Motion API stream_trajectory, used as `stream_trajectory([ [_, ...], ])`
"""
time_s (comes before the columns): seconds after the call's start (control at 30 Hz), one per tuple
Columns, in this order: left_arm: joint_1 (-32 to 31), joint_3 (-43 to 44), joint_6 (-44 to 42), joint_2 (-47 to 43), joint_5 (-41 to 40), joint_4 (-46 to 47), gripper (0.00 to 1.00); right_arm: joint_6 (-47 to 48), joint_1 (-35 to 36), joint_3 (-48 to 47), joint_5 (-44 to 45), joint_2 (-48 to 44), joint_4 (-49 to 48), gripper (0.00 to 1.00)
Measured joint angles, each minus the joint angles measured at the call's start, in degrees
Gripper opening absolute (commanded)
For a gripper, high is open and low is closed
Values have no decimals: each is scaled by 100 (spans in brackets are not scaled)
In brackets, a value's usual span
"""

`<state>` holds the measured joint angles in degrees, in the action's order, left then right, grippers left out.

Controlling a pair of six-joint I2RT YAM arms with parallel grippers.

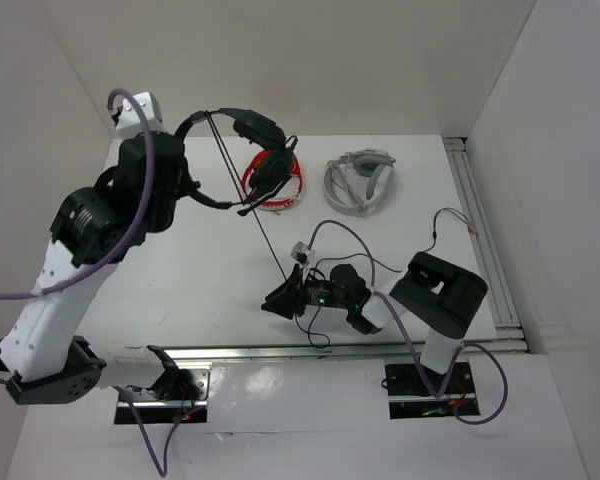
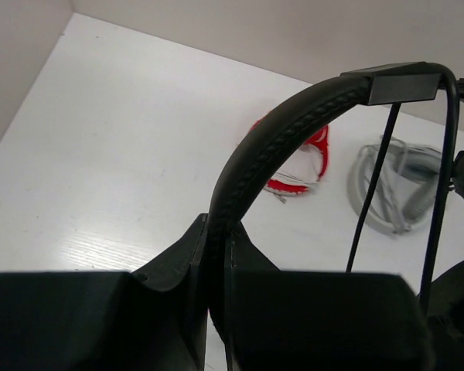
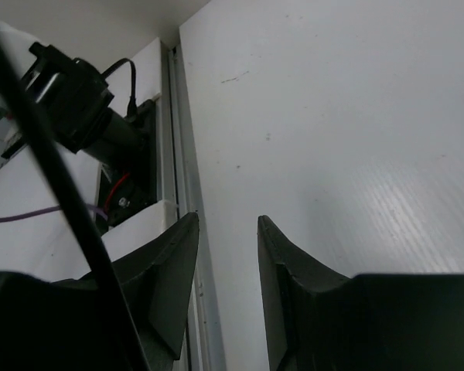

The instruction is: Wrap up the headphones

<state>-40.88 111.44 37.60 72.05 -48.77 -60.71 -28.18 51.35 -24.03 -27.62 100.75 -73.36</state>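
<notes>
My left gripper (image 1: 181, 141) is raised at the back left and shut on the padded headband (image 2: 271, 147) of the black headphones (image 1: 260, 132); its jaws (image 2: 216, 229) pinch the band. The earcups hang to the right over the red headphones. The thin black cable (image 1: 250, 210) runs taut from the headband diagonally down to my right gripper (image 1: 272, 302) near the front middle. In the right wrist view that gripper (image 3: 228, 224) is open with nothing between its jaws. The cable (image 3: 54, 170) passes outside its left finger.
Red headphones (image 1: 282, 188) and grey-white headphones (image 1: 360, 185) lie on the white table at the back; both show in the left wrist view (image 2: 305, 166) (image 2: 394, 189). A metal rail (image 1: 485, 230) runs along the right edge, another (image 1: 280, 352) along the front. White walls enclose the table.
</notes>
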Motion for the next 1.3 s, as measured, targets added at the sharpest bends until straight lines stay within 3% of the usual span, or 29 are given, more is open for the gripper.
stream_trajectory([
  [0.03, 168, 24, -33, 129, 57, 0, 0, 63, 111, 28, 52, -72, 4, 5],
  [0.17, 763, 61, -138, 590, 323, 138, 0, 422, 551, 24, 400, -570, 420, 0],
  [0.53, 1648, -1567, 39, 680, 527, 848, 0, 1469, 1637, -940, 1397, -2085, 3261, 0],
  [0.83, 1322, -2002, 42, 848, -37, 929, 0, 2273, 2509, -2267, 2210, -2531, 5622, 0],
  [1.3, 535, -2562, -815, 719, -345, 1010, 0, 3432, 2566, -3744, 4098, -3864, 8334, 0],
])
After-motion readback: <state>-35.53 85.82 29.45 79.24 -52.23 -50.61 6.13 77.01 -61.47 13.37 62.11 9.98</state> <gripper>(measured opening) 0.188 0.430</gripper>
